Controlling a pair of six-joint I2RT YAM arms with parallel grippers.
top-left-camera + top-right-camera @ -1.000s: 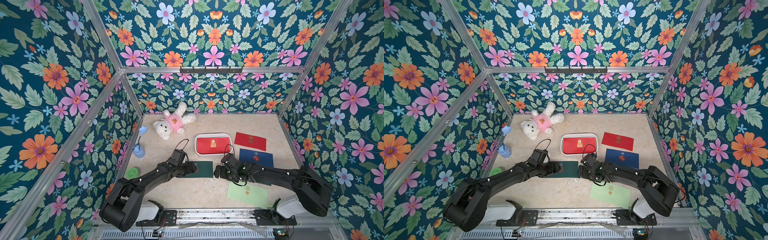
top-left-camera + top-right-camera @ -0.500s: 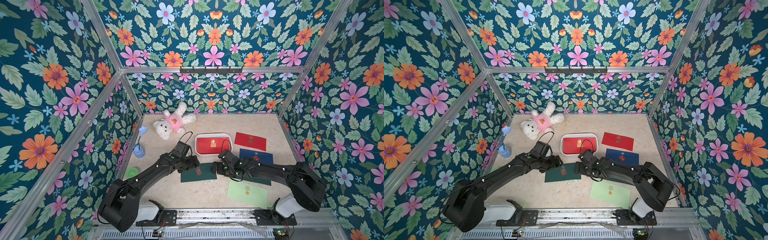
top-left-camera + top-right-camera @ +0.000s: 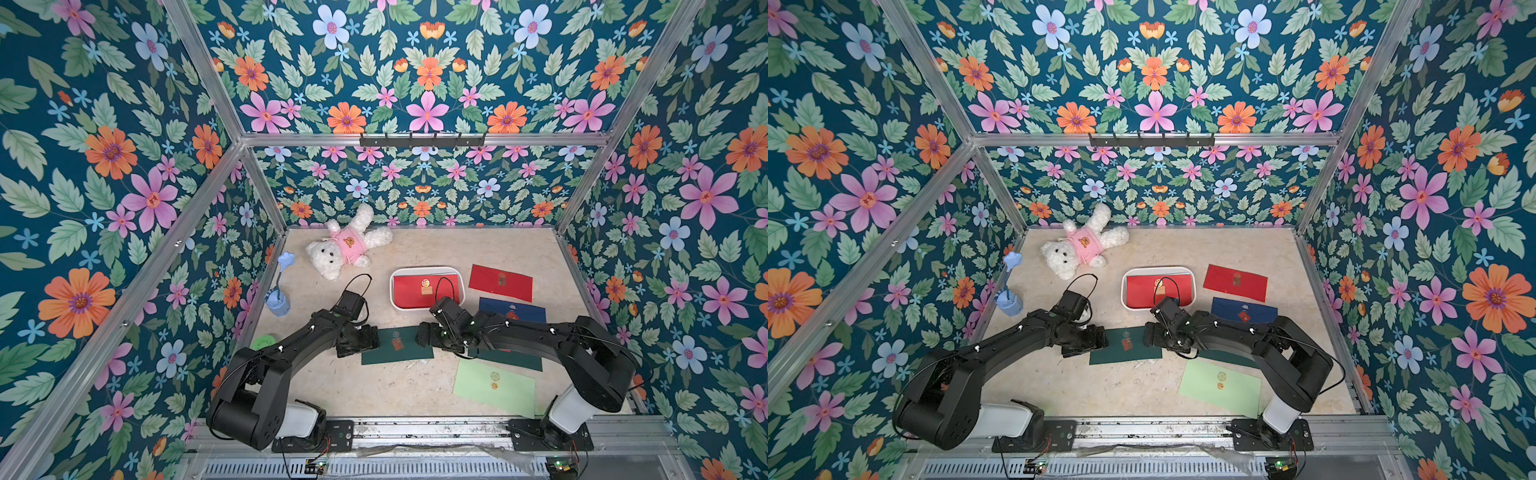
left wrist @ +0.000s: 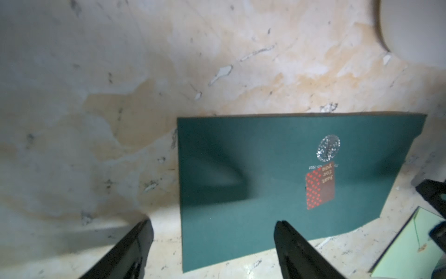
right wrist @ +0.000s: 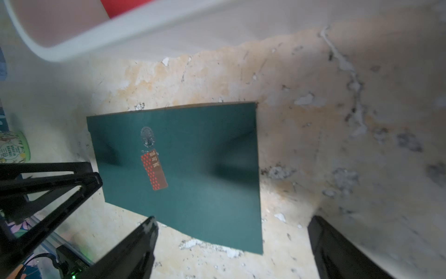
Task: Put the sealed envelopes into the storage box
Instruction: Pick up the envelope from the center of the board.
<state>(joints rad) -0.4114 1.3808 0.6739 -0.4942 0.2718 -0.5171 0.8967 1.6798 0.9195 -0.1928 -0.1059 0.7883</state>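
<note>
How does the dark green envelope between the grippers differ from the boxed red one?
The dark green envelope lies on the table, outside the storage box; the red envelope sits inside it. The green one's sticker is red; the red one's looks gold. Both lie flat, sticker up.

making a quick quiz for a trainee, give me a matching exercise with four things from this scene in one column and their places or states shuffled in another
Column one
1. storage box
2. dark green envelope with a red sticker
3. light green envelope
4. white teddy bear

Column two
a. lies by the back wall
b. lies flat between the open left gripper and the open right gripper
c. holds a red envelope
d. lies closest to the front rail

Pairs: 1-c, 2-b, 3-d, 4-a
</note>
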